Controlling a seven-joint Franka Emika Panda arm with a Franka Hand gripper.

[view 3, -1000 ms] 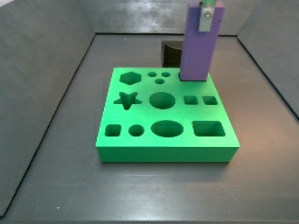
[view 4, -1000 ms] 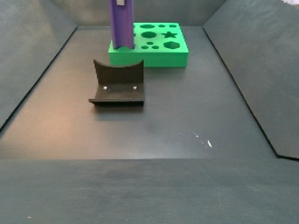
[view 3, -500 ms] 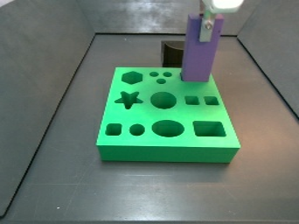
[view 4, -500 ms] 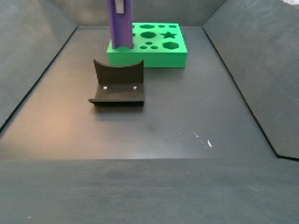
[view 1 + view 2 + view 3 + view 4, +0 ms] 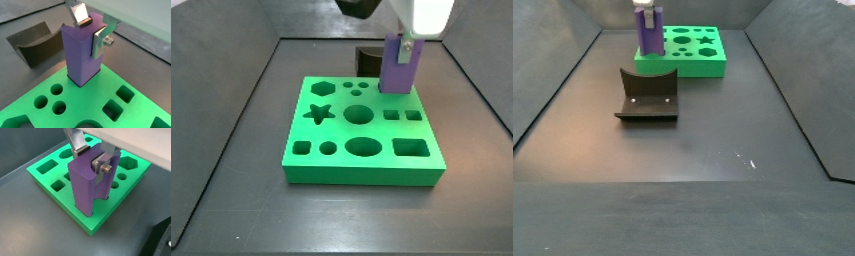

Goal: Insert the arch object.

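While the gripper clamps the top of the arch object, its silver fingers closed on both faces, the purple bar stands upright with its foot in a slot at a corner of the green board. Insertion looks under way; pressing straight down comes next. Compared with a second ago, the bar sits visibly lower. The fixture stands nearby on the counter.

No lettering, label, brand or number can be read anywhere — not on the purple arch object, the green board, the gripper clamping the arch's top, or the fixture.
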